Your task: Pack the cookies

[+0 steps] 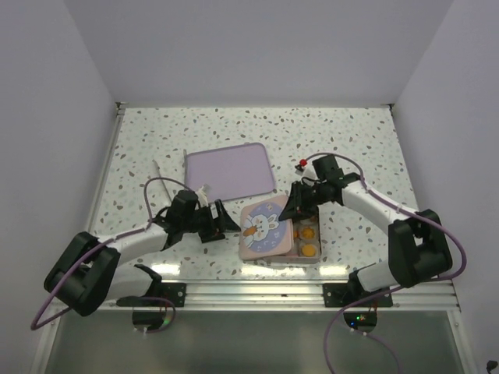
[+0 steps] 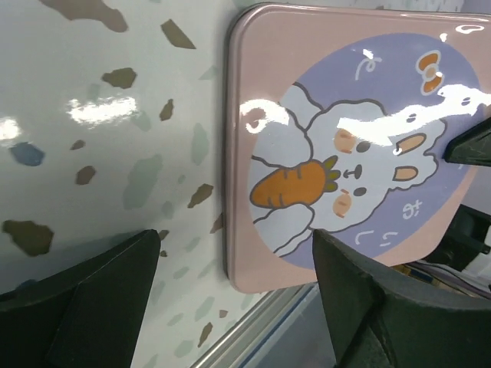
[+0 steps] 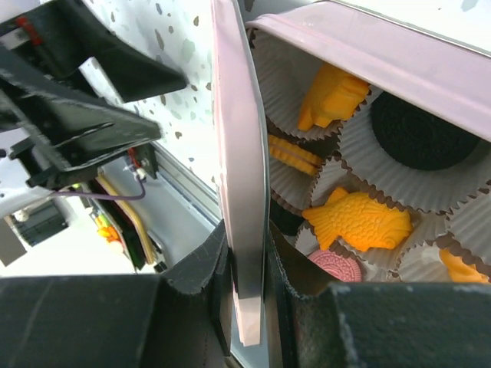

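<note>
The cookies (image 3: 360, 218) lie in white paper cups inside a pink tin (image 3: 383, 46): orange fish-shaped ones, a black round one (image 3: 418, 130) and a pinkish one (image 3: 337, 267). In the top view two orange cookies (image 1: 309, 233) show at the tin's uncovered right side. The pink rabbit lid (image 1: 263, 226) covers most of the tin, shifted left. My right gripper (image 3: 247, 276) is shut on the lid's edge (image 3: 238, 192), at the lid's far right corner in the top view (image 1: 295, 204). My left gripper (image 1: 224, 220) is open, its jaws either side of the lid's left edge (image 2: 253, 261), not touching it.
A flat lilac tray (image 1: 230, 171) lies behind the tin, a small white object (image 1: 158, 170) to its left. A small red thing (image 1: 301, 163) sits by the right arm. The table's metal front rail (image 1: 257, 292) runs just below the tin.
</note>
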`<state>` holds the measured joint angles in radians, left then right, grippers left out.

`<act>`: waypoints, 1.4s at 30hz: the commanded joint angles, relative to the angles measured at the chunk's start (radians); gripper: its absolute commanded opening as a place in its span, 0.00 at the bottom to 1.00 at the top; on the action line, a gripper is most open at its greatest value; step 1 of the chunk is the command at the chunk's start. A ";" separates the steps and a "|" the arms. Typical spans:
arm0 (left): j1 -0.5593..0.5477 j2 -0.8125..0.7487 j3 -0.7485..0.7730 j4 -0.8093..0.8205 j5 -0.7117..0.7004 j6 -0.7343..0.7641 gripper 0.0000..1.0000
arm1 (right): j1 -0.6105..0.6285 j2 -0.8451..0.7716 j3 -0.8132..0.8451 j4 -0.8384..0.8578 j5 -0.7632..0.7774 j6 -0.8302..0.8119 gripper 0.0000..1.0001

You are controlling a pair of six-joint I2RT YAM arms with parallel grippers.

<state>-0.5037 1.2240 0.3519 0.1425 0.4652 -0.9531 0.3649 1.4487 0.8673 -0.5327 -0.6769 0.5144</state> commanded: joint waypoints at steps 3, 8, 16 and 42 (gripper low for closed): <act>-0.051 0.127 0.097 0.077 -0.066 0.031 0.90 | -0.014 -0.010 -0.057 0.057 -0.033 0.051 0.05; -0.056 0.126 0.108 0.092 -0.077 0.022 0.92 | -0.023 -0.060 0.020 0.102 -0.136 0.133 0.02; -0.056 0.036 0.140 0.011 -0.094 0.042 0.93 | -0.115 -0.132 0.213 -0.108 -0.182 0.102 0.00; -0.056 -0.015 0.229 -0.118 -0.092 0.070 0.91 | -0.133 -0.310 0.144 -0.247 0.065 0.013 0.00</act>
<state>-0.5533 1.2182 0.5449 0.0296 0.3775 -0.9104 0.2245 1.1584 1.0405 -0.8574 -0.5732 0.5007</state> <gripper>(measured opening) 0.918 0.178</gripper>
